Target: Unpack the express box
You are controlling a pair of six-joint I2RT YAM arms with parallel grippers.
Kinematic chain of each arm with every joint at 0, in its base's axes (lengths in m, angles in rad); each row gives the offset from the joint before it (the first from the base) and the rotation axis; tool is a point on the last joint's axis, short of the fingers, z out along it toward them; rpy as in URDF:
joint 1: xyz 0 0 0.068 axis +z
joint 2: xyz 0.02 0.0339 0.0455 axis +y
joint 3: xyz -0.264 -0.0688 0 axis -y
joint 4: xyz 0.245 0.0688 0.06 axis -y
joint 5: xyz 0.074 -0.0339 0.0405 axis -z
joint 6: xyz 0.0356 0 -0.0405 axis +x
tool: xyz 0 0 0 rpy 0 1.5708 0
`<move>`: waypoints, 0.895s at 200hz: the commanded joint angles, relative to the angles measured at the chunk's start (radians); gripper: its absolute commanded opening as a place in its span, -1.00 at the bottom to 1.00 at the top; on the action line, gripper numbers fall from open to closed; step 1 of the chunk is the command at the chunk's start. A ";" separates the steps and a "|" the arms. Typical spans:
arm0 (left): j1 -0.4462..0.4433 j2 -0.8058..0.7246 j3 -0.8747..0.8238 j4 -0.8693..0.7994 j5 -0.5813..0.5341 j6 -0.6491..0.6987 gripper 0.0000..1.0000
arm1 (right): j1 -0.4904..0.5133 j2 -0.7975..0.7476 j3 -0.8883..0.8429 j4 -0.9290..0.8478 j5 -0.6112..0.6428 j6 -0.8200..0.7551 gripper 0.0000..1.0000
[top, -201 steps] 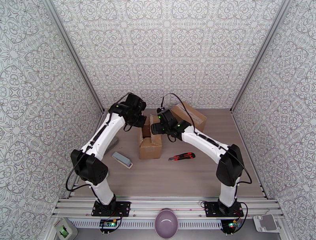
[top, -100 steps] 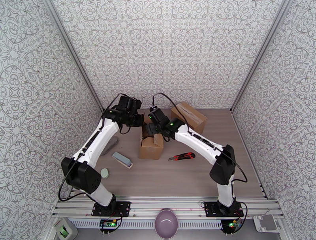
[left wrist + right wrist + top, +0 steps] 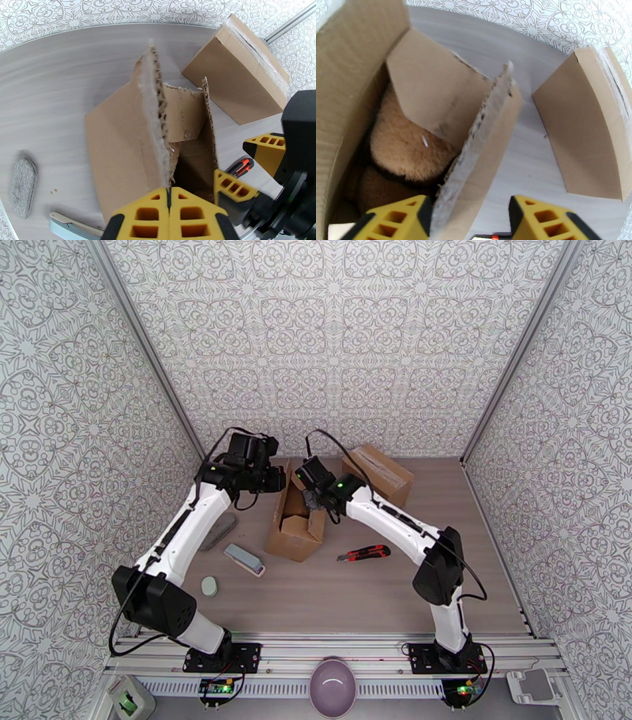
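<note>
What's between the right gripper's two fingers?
In the right wrist view, the torn flap of the open box stands between the fingers of the right gripper, close to one; table and a bit of the knife fill the rest.

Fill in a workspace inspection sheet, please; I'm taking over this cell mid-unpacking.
Surface: table, wood-grain, no spills seen.
Job's things: open box leaning, plush inside; sealed box behind it.
Clutter: knife, grey pad, grey bar, disc, all lying loose.
Grippers: left fingers shut on a flap; right fingers open, astride the opposite flap.
Cables: black cables loop over both wrists, clear of the box.
Surroundings: patterned walls; bowl beyond the near rail.
</note>
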 commanded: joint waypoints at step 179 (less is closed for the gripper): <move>-0.039 -0.083 -0.067 0.123 -0.034 -0.064 -1.00 | -0.162 -0.296 -0.302 0.228 -0.278 0.135 0.16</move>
